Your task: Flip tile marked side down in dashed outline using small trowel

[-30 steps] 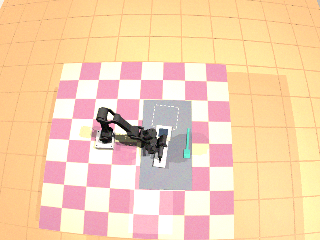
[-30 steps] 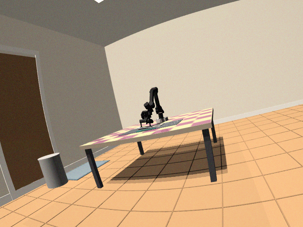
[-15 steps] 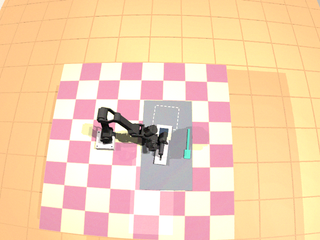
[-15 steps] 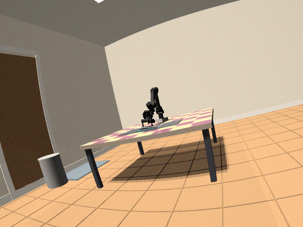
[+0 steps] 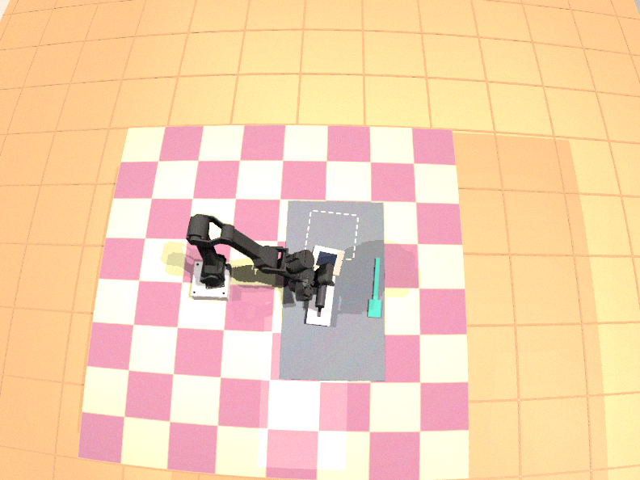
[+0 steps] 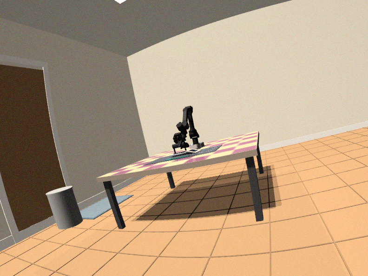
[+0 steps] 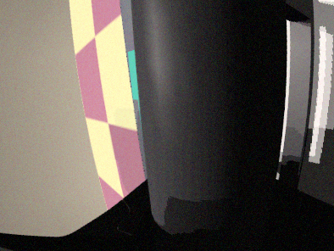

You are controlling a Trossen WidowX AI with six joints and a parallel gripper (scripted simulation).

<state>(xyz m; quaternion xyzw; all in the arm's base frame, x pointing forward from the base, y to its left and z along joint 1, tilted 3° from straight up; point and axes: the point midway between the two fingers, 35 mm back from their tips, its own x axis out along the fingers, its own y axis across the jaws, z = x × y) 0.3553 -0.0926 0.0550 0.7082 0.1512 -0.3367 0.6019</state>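
My gripper is shut on the dark handle of the trowel, low over the mat. The dark trowel handle fills the middle of the wrist view. The long, pale trowel blade lies under the handle. The white tile is at the blade's far end, navy mark up, and looks tilted, with a cream side showing on its right. It overlaps the near edge of the dashed outline. The contact between blade and tile is hidden by the arm.
A teal tool with a thin handle and square end lies along the mat's right side. The arm's white base stands left of the mat on the pink-and-cream checkered table.
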